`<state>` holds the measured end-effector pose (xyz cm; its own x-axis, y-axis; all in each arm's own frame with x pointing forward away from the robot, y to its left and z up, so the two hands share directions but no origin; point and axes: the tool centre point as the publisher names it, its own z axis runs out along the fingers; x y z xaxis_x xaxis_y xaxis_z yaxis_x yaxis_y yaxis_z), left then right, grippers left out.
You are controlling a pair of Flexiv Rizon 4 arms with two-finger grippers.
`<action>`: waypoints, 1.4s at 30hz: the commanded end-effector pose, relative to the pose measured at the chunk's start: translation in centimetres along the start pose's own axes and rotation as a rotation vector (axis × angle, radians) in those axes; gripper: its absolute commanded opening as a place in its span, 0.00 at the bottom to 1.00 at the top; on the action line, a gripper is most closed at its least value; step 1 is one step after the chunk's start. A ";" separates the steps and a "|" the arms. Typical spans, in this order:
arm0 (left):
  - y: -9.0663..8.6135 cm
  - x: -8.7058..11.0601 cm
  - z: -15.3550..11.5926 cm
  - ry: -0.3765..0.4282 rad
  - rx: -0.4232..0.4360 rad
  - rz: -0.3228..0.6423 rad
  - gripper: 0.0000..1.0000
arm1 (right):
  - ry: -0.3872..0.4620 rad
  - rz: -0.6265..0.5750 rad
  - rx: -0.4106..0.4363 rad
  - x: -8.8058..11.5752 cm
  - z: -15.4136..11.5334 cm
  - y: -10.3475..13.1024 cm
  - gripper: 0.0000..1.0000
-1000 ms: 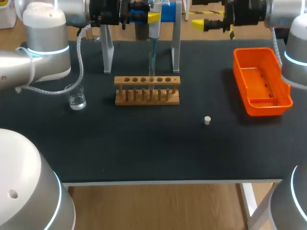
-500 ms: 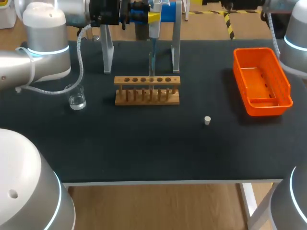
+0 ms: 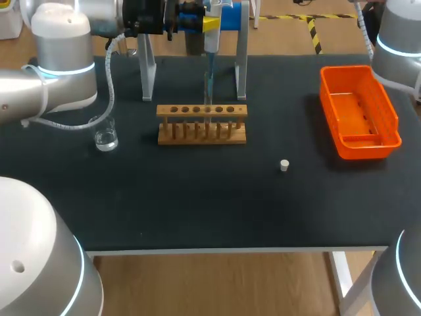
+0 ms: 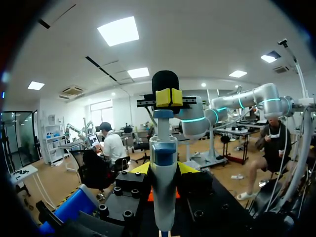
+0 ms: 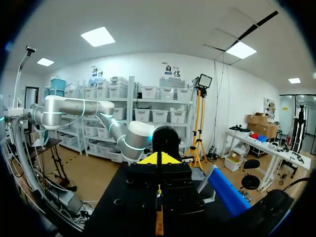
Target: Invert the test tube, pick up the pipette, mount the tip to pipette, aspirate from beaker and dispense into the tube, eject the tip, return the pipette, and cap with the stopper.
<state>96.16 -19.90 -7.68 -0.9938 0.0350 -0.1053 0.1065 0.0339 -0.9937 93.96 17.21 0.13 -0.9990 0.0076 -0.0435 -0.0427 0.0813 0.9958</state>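
Right pincer (image 5: 158, 159) has drawn back past the far right corner of the worktop (image 3: 197, 204), its 2 fingers together on nothing; all else is unmoved. Nearest, the stopper (image 3: 284, 165) lies loose on the worktop. Beyond it the tube (image 3: 208, 122) stands in the rack (image 3: 230, 110). Farthest, the left pincer (image 4: 164, 170) is clamped on the pipette (image 3: 212, 36), whose tip reaches into the tube, so dispensing looks like the step in hand.

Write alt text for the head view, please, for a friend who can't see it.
Over a dark table, the left gripper holds a pipette upright above a wooden test tube rack. A small glass beaker stands left of the rack, a white stopper lies right of it, and an orange tray sits at the right edge.
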 end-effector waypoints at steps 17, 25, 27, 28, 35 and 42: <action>0.0 -0.1 -0.1 0.004 0.001 0.001 0.00 | 0.044 -0.018 0.006 -0.5 3.6 0.2 0.00; 0.0 -0.1 -0.1 0.004 0.001 0.001 0.00 | 0.054 -0.012 0.012 -0.5 4.4 -0.1 0.00; 0.0 -0.1 -0.1 0.004 0.001 0.001 0.00 | 0.056 -0.011 0.012 -0.5 4.5 -0.1 0.00; 0.0 -0.1 -0.1 0.004 0.001 0.001 0.00 | 0.059 -0.009 0.012 -0.6 4.6 -0.2 0.00; 0.0 -0.1 -0.1 0.004 0.001 0.001 0.00 | 0.064 -0.003 0.010 -0.7 5.1 -0.4 0.00; 0.0 -0.1 -0.1 0.004 0.001 0.001 0.00 | 0.063 0.000 0.014 -1.1 5.5 -0.6 0.00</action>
<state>96.16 -19.90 -7.68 -0.9938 0.0350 -0.1053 0.1065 0.0339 -0.9937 94.83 22.40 -0.84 -0.9979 -0.0513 -0.0397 -0.0444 0.0926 0.9947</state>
